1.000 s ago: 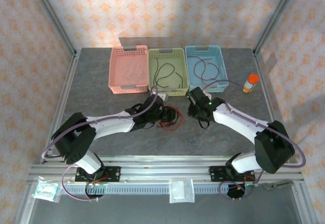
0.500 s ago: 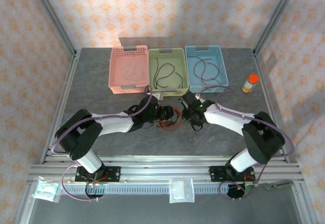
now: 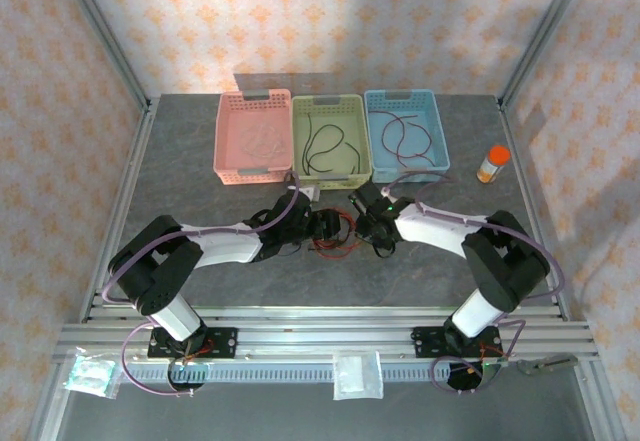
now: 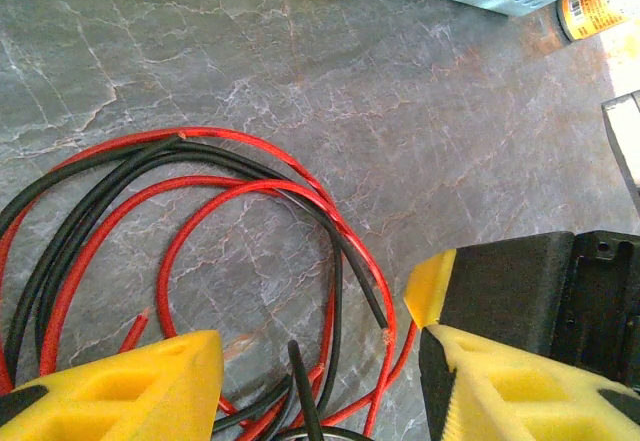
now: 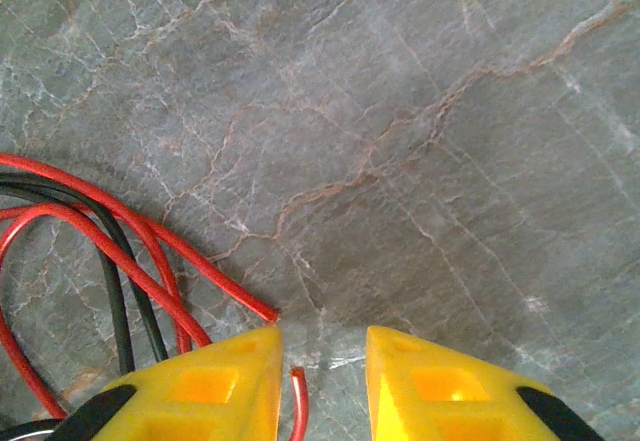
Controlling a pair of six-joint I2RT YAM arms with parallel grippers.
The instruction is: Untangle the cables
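Observation:
The cables [image 3: 336, 233], thin red and black wires in loose overlapping loops, lie on the grey table in front of the baskets. My left gripper [image 3: 322, 227] meets them from the left and my right gripper [image 3: 362, 223] from the right. Seen from the left wrist, my left gripper [image 4: 320, 361] stands open and wide over red loops [image 4: 250, 189] and black strands [image 4: 100, 211], gripping none. My right gripper [image 5: 322, 346] is open with a narrower gap. A loose red cable end [image 5: 297, 401] lies in that gap beside the left finger, unpinched.
Three baskets stand in a row behind the tangle: pink [image 3: 247, 98], green [image 3: 331, 101] holding a black cable [image 3: 325, 143], and blue [image 3: 402, 96] holding a dark red cable [image 3: 405, 139]. An orange-capped bottle [image 3: 491, 163] stands at the right.
My right arm has lowered its gripper and shifted it slightly left, and its jaws narrowed a little. My left gripper shifted slightly and stays at the tangle.

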